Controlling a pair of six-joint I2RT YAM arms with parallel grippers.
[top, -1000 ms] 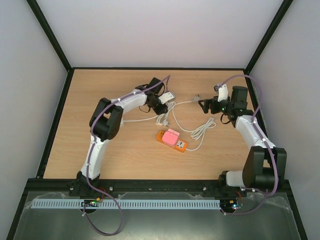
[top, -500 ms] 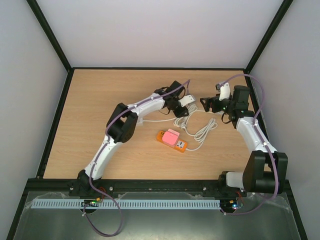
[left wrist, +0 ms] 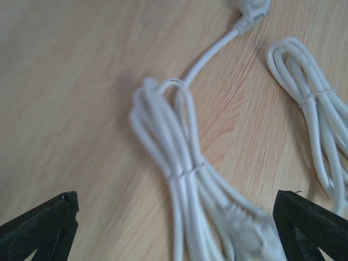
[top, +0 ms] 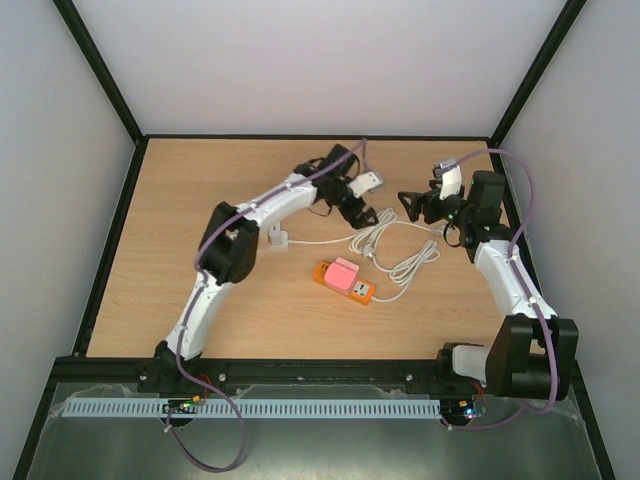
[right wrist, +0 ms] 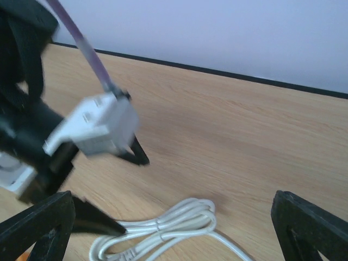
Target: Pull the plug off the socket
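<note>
The socket is an orange power strip [top: 357, 288] with a pink block [top: 343, 270] on top, lying mid-table. A white power strip lies on the wood to its left, apart from it, with its cord running right into a tied white cable bundle [top: 374, 236] [left wrist: 182, 174] [right wrist: 174, 225]. My left gripper [top: 370, 215] [left wrist: 174, 234] hovers over that bundle, open, holding nothing; its black fingers [left wrist: 43, 223] flank the bundle. My right gripper [top: 405, 208] [right wrist: 174, 239] is open and empty, just right of the left one and facing it.
A second tied cable bundle [top: 410, 262] [left wrist: 321, 119] lies right of the first and leads to the strip's right end. A white connector end [left wrist: 253, 8] shows at the top of the left wrist view. Black rails border the table, and the walls stand close behind.
My left gripper has gone from shut to wide open and let go of the cable. Its arm swung right, then slightly back. The right gripper barely moved.
</note>
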